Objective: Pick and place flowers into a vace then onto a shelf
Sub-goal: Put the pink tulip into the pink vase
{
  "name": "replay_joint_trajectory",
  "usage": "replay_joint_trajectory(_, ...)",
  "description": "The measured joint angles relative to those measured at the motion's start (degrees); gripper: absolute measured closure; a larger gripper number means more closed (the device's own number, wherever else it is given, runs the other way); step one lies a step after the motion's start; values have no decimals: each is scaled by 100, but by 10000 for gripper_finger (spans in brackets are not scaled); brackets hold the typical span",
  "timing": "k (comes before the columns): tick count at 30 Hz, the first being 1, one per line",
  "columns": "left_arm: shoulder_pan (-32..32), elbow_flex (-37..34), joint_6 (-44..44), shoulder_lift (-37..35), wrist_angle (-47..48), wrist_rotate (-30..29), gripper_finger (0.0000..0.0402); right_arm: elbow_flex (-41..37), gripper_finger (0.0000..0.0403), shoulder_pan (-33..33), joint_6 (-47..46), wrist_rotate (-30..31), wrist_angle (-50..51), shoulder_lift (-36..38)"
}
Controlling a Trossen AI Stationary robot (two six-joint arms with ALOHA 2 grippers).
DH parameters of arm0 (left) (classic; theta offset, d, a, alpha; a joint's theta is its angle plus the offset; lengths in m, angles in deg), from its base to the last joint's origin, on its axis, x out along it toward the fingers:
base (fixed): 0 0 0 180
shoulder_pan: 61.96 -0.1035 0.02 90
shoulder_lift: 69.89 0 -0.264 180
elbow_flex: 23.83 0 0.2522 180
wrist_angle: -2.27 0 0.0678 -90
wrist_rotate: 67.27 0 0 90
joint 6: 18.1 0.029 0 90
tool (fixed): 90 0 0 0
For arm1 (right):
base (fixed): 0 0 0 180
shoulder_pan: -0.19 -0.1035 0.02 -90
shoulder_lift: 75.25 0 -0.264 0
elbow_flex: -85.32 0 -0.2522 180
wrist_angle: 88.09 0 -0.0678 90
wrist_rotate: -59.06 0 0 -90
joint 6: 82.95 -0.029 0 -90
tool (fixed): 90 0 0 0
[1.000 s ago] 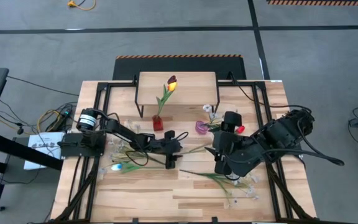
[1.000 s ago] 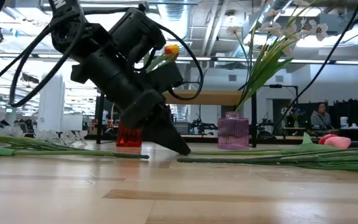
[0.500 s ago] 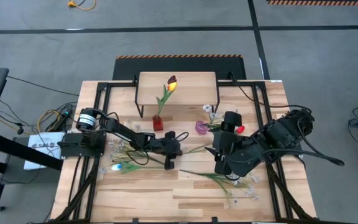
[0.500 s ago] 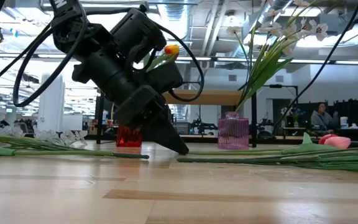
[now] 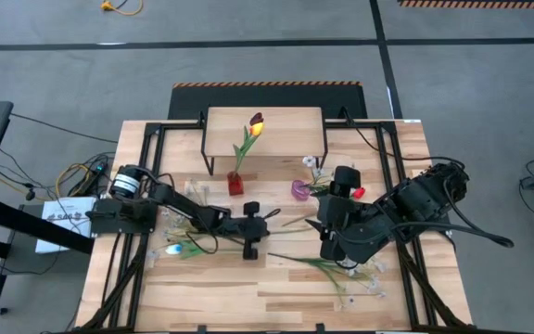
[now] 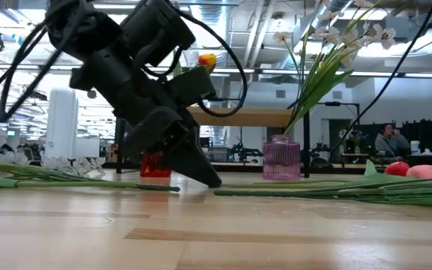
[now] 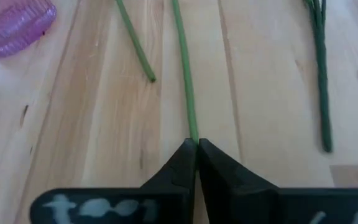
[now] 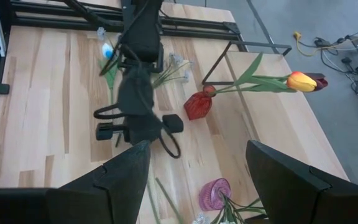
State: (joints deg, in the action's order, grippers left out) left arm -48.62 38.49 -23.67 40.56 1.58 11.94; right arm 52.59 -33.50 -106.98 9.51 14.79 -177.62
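L gripper was clamped on a green stem's end, low mid-table for lifting toward vase; R gripper waited nearby, fingers wide.

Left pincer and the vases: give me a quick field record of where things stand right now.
left pincer: shut on green stem, low at table centre
right pincer: open, waiting at table right
red vase: holds orange tulip, in front of shelf
purple vase: holds white spray
loose flowers: lying on table
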Motion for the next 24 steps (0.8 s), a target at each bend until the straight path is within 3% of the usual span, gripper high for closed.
replay_joint_trajectory(11, 606, 11, -666, -122, 1060, -889, 401, 0, 143, 1, -17, 0, -2, 0)
replay_joint_trajectory(24, 1233, -33, -1628, -1090, 3502, -780, 401, 0, 143, 2, -105, -7, 0, 0)
